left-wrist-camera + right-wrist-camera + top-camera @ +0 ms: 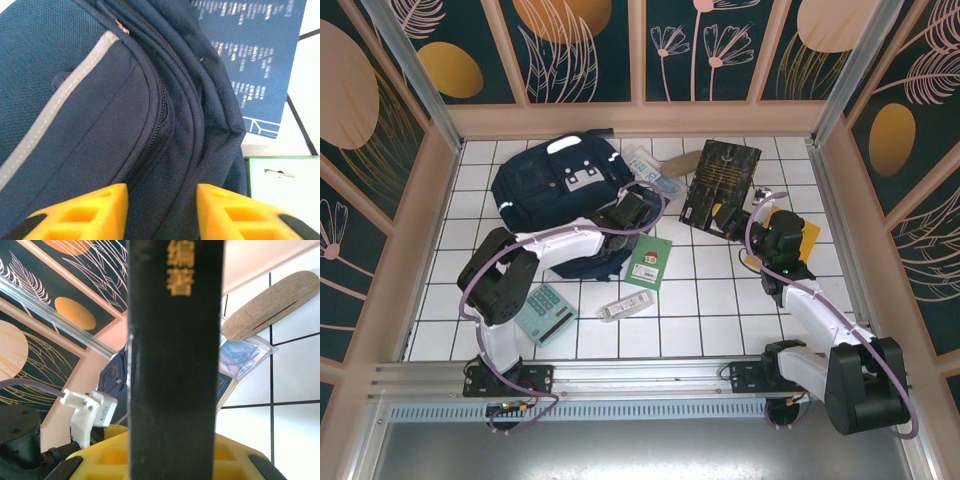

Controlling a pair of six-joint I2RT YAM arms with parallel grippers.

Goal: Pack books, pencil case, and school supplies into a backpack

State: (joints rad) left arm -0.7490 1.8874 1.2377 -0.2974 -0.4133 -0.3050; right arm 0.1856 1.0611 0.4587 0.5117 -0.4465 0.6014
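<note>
My left pincer (161, 205) hangs over the navy backpack (100, 115). Its yellow fingers (85, 212) stand apart, one on each side of the zipper seam and its folds. I cannot tell whether they touch the cloth. From above, this pincer sits at the backpack's right edge, near the middle of the frame, and the backpack lies in the upper left of the white tiled surface (720, 310).

A dark blue book (250, 50) shows at the upper right of my left wrist view, its near edge tucked under the backpack. The small green book (650, 262) lies flat just below that pincer in the top view.

My right pincer (172, 455) is clamped on the dark brown book (172, 365). The book stands on edge between the fingers and runs straight up the middle of the right wrist view. From above, it sits right of centre, tilted off the surface.

The tan pencil case (272, 302) lies at the upper right of the right wrist view, with the clear packet (242, 355) just below it.

Along the lower left of the top view rest the mint-green calculator (545, 312) and, to its right, the slim white-grey bar (623, 304). A yellow-orange book (807, 238) lies partly under my right arm.
</note>
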